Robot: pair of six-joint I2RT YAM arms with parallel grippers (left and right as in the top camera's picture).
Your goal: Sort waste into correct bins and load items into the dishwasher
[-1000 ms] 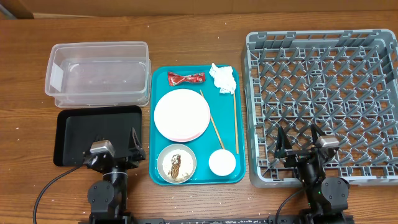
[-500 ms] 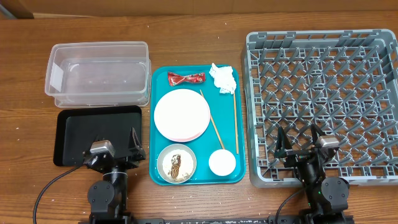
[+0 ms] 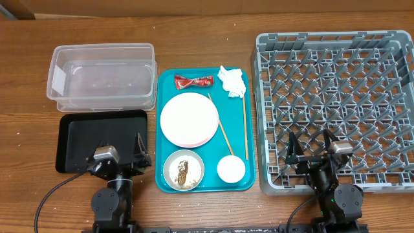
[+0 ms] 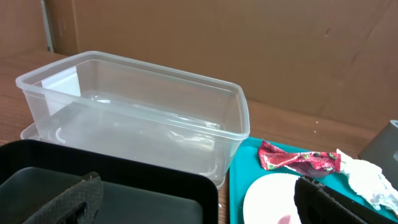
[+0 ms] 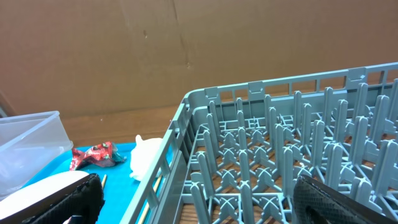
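Red wrapper [image 3: 193, 81] crumpled, shiny; white tissue [image 3: 232, 82] wadded near it.

Left wrist: frame edge at 6 o'clock is cutting off white plate [image 4: 264, 196] and black tray [image 4: 124, 186]; tissue [image 4: 368, 179] is running off at 3 o'clock. Right wrist: dish rack [image 5: 280, 155] is overrunning frame toward 4 o'clock.
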